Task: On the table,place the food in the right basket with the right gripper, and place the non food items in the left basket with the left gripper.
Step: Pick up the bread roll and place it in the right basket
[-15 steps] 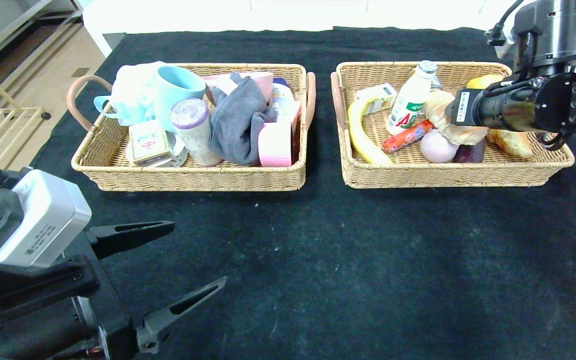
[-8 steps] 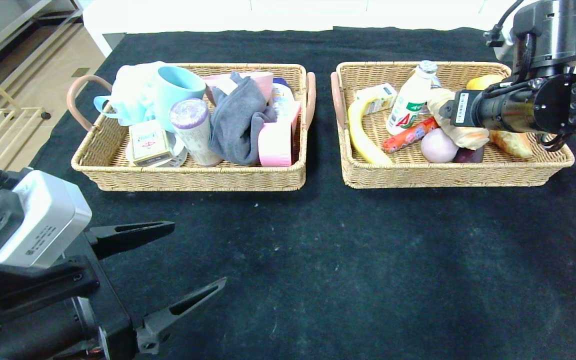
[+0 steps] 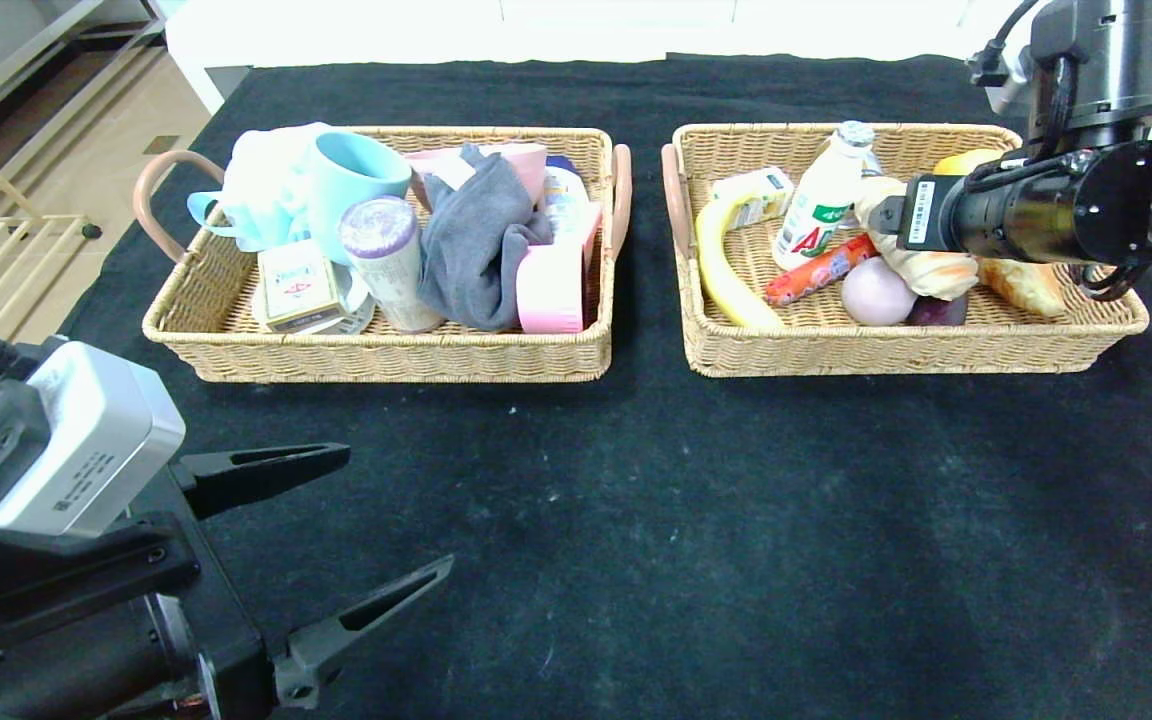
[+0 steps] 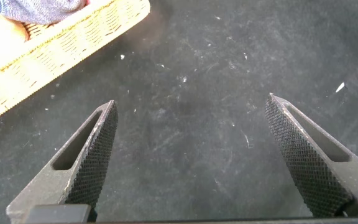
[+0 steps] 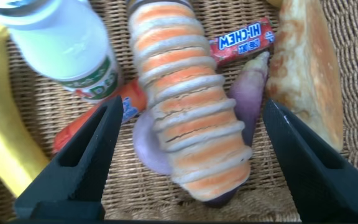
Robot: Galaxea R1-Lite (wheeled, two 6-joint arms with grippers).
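My right gripper (image 5: pixel 191 102) hangs over the right basket (image 3: pixel 896 350), open, its fingers standing clear on either side of a striped orange-and-cream bread roll (image 5: pixel 191 118). The roll (image 3: pixel 926 270) lies loose on a purple ball (image 3: pixel 876 293) and a purple eggplant (image 5: pixel 250 93). Around it in the basket are a banana (image 3: pixel 721 270), a milk bottle (image 3: pixel 821 205), a sausage (image 3: pixel 816 272) and a pastry (image 3: pixel 1021 285). The left basket (image 3: pixel 376 360) holds a blue cup (image 3: pixel 351 180), a grey cloth (image 3: pixel 476 245) and several other non-food items. My left gripper (image 3: pixel 398 510) is parked open at the near left, empty.
The black cloth table (image 3: pixel 696 520) stretches in front of both baskets. In the left wrist view the open left gripper (image 4: pixel 191 99) sits above bare cloth, with a corner of the left basket (image 4: pixel 55 43) beyond it. The table's left edge drops to the floor.
The right gripper's jaws have spread wider and let go of the bread roll, which has settled lower onto the food in the right basket. The left arm has not moved.
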